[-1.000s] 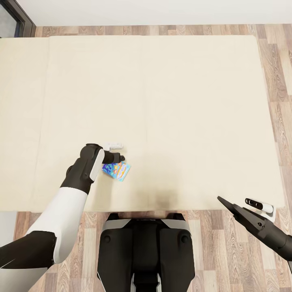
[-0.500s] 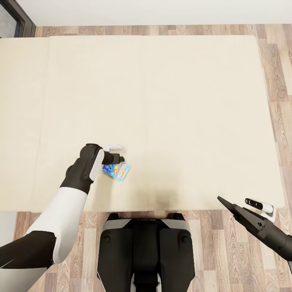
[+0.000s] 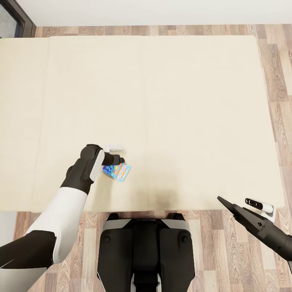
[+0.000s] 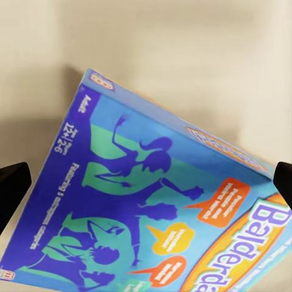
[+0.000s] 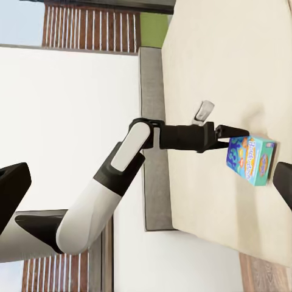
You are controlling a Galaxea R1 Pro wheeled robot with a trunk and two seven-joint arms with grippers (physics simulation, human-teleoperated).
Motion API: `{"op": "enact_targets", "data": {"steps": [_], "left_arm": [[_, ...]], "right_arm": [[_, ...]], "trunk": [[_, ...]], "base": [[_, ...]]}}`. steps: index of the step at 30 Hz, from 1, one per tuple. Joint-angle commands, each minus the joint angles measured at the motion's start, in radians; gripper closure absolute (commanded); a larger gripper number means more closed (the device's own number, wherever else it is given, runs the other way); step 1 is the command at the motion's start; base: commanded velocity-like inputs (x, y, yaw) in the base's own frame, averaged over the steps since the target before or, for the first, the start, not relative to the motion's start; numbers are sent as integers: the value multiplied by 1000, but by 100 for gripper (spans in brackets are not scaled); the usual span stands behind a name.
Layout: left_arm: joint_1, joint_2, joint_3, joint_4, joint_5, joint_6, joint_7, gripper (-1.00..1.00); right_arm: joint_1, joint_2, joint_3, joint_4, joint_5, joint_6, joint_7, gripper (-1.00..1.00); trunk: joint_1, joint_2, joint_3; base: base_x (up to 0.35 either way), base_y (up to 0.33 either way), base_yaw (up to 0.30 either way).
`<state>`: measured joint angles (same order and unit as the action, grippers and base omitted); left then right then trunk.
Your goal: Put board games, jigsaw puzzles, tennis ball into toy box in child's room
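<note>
One board game (image 3: 117, 172), a small blue box with cartoon print, lies on the beige bed (image 3: 170, 101) near its front edge. My left gripper (image 3: 118, 161) hovers just over the box's far side, pointing down at it. In the left wrist view the board game (image 4: 152, 207) takes up most of the picture. There the left gripper (image 4: 146, 182) is open, one dark fingertip (image 4: 12, 187) at each side. The right wrist view shows the left arm reaching over the board game (image 5: 250, 159). My right gripper (image 3: 228, 205) hangs open at the bed's front right corner, holding nothing.
Wood floor (image 3: 280, 121) runs along the bed's right side and front. A white wall (image 3: 162, 10) stands behind the bed, with a dark door frame (image 3: 18, 16) at the far left. My base (image 3: 144, 251) stands against the bed's front edge.
My left gripper has crept slightly closer to the board game. The right arm and the box have not moved.
</note>
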<state>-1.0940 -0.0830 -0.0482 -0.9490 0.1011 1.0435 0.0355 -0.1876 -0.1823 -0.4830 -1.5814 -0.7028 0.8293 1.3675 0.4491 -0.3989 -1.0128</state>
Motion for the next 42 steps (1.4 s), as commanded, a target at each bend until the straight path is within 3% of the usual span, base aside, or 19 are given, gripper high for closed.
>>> {"op": "enact_targets", "data": {"steps": [1,9,27,36,42], "left_arm": [[0,0,0,2,0,3,3,-100],[0,2,0,-16,-1,-9,6,-100],[0,3,9,-140,-1,-14,5,-100],[0,1,11,-144,6,-101,2,-100],[0,0,12,-139,9,-122,-1,-100]], "right_arm": [[0,0,0,0,-3,8,1,-100],[0,-1,0,0,-3,8,1,-100],[0,-2,0,0,-3,8,2,-100],[0,-2,0,0,-3,8,2,-100],[0,-1,-1,0,-3,8,2,-100]], "trunk": [[1,-1,-1],[1,-1,-1],[1,-1,-1],[1,-1,-1],[1,-1,-1]], "base": [[0,0,0],[0,0,0],[0,0,0],[0,0,0],[0,0,0]]}}
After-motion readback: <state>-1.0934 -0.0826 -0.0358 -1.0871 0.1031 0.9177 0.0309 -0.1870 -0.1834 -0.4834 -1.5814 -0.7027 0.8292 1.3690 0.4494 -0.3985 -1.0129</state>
